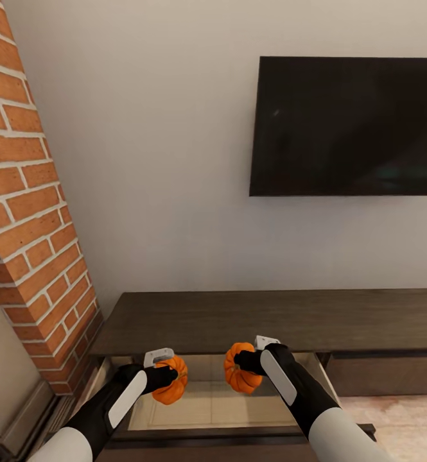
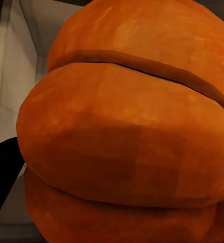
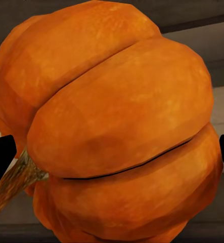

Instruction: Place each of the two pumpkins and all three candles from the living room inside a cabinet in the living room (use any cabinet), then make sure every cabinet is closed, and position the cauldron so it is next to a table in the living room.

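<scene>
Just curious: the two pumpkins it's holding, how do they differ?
The left pumpkin hangs lower over the open drawer than the right pumpkin. The right wrist view shows the right pumpkin's stem; the left wrist view shows no stem. Both are orange, ribbed, similar-sized, each gripped.

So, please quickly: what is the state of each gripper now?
Left gripper: shut on the left pumpkin, over the open drawer.
Right gripper: shut on the right pumpkin, over the same drawer.

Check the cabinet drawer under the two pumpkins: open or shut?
Open. The drawer of the cabinet is pulled out, its pale inside showing beneath both held pumpkins, left and right.
</scene>
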`<state>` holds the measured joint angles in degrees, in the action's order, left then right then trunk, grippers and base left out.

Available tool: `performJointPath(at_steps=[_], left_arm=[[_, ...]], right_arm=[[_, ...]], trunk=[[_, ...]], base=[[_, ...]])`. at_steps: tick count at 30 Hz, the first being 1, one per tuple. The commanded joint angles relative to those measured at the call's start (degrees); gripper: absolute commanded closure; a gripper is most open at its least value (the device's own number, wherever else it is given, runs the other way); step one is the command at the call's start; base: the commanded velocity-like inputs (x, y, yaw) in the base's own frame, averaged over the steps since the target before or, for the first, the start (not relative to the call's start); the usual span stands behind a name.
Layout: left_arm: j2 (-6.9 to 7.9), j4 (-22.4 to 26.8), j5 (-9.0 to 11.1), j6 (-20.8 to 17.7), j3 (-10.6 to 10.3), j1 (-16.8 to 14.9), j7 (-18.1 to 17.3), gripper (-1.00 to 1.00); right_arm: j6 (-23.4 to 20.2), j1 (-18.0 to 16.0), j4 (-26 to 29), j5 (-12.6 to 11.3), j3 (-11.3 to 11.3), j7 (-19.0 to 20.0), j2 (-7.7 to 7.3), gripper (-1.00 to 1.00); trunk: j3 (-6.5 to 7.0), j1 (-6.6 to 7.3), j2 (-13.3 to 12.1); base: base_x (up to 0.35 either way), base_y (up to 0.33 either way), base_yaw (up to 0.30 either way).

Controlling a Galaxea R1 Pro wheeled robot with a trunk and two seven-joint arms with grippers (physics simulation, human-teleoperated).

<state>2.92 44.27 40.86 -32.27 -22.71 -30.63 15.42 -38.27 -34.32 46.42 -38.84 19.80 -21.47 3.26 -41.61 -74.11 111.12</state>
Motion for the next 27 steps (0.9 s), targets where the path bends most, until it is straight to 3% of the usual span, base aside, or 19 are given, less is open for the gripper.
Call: performJointPath(at_steps=[1, 12, 27], left_arm=[[0.08, 0.1, 0.5, -0.1, -0.3, 0.0, 0.7, 1.00], [0.05, 0.2, 0.5, -0.1, -0.3, 0.0, 0.7, 1.00], [0.07, 0.2, 0.5, -0.1, -0.2, 0.0, 0.8, 1.00]], right_arm=[[0.0, 0.0, 0.1, -0.6, 0.1, -0.6, -0.02, 1.00], [0.0, 0.0, 0.1, -0.6, 0.1, -0.5, 0.00, 1.00], [0.0, 0.0, 0.1, -0.6, 0.1, -0.5, -0.01, 1.00]], trunk=[[-0.06, 0.00, 0.0], [-0.06, 0.00, 0.0], [-2.75, -3.29, 6.0]], base=[[0.015, 0.005, 0.000], [0.002, 0.001, 0.000], [0.000, 0.000, 0.000]])
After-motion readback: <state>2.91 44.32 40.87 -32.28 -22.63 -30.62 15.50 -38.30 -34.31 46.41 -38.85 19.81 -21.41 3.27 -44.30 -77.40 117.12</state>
